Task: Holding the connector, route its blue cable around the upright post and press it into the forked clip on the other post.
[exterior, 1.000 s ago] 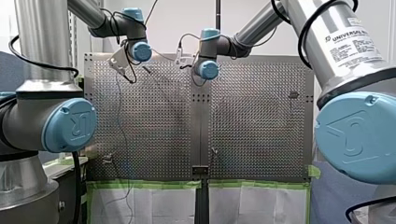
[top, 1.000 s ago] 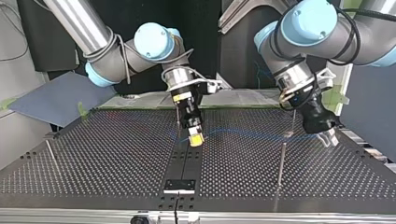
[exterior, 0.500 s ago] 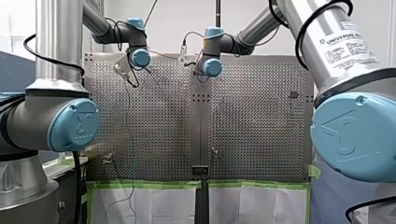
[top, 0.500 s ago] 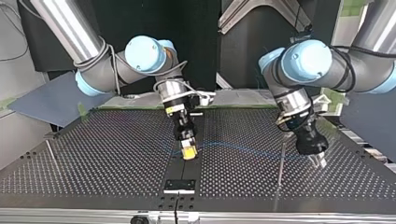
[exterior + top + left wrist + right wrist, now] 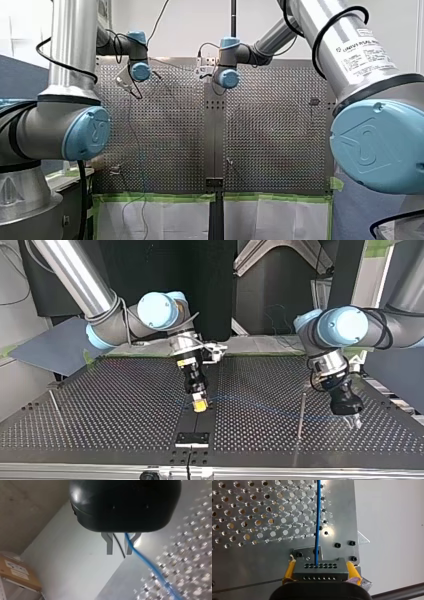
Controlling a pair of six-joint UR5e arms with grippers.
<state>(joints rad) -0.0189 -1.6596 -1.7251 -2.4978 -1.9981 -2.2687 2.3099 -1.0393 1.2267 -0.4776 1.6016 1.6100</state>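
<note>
My right gripper [image 5: 320, 573] has its yellow pads [image 5: 289, 571] squeezed tight on the connector [image 5: 319, 566], a chunky dark-grey block with two rows of little round holes. The blue cable [image 5: 318, 525] shoots straight ahead over the shiny perforated table [image 5: 249, 517]. In the top view the connector sits dead centre. The cable trails toward 3 o'clock past the skinny upright post [image 5: 301, 415] to my left gripper [image 5: 118, 546]. Its flat metal fingers [image 5: 109, 545] stand slightly apart, with the cable running beside one of them.
</note>
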